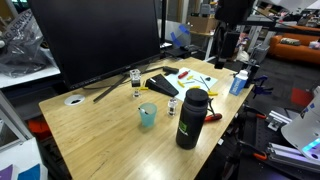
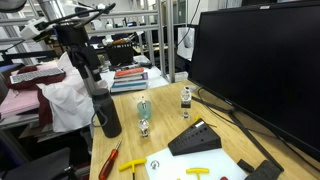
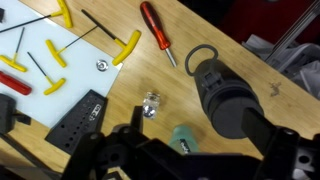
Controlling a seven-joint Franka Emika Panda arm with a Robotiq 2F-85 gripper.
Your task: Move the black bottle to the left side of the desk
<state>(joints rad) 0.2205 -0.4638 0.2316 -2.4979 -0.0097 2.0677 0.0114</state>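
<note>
The light-wood table carries a big dark monitor along its far side. The black bottle stands upright close to the table's near edge, just right of a teal cup. The pincer hangs above the table's far right end, well apart from the bottle and higher than its cap. In the wrist view the pincer looks spread wide and grips nothing, with the bottle's cap below it. Every view shows yellow hex keys on a white sheet. Only an exterior view shows a blue bottle.
</note>
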